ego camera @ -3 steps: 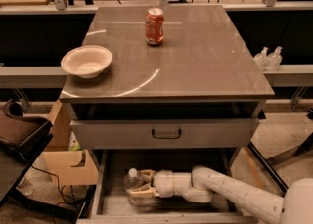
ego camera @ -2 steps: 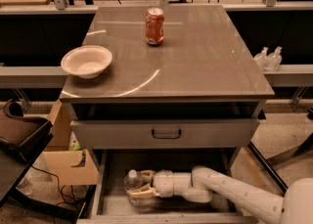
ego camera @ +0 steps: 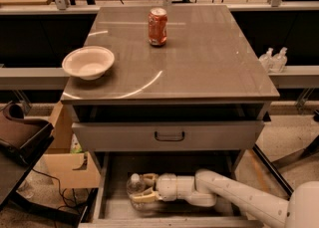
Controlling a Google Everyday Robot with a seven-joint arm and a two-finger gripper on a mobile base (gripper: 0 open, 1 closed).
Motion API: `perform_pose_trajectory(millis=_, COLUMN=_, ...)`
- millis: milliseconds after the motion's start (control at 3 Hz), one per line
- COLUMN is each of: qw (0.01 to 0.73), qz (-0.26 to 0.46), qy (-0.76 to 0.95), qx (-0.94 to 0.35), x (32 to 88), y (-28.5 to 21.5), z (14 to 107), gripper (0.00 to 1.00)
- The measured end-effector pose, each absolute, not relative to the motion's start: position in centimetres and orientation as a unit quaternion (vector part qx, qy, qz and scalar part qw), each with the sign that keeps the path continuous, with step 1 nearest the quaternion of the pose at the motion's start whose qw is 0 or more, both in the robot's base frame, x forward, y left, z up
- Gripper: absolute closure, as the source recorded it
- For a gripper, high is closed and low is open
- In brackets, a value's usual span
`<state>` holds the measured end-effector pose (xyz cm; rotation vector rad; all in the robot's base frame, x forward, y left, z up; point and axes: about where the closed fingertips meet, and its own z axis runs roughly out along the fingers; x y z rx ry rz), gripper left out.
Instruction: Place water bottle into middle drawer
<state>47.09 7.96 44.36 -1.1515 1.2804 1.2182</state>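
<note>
Jaws are opening to release the water bottle (ego camera: 132, 186); the gripper (ego camera: 141, 188) sits inside the open middle drawer (ego camera: 100, 187), the arm hasn't shifted from a second ago.

The water bottle (ego camera: 133, 185) is small, clear and ribbed, with a white cap. It stands roughly upright on the floor of the middle drawer (ego camera: 101, 184), with its cap facing up. It sits in the drawer's left part, toward 9 o'clock. The drawer is pulled open below the closed drawer front. It is wide and shallow, with low grey walls and a dark flat floor. The gripper (ego camera: 139, 188) reaches in from 3 o'clock, its tan fingers opening on either side of the bottle.
</note>
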Motion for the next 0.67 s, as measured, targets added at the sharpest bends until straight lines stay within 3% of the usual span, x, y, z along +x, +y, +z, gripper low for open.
perform_pose_trajectory(millis=667, qw=0.493, qz=0.505, qy=0.526, qx=-0.475, x=46.96, y=8.32, z=44.45, gripper=0.12)
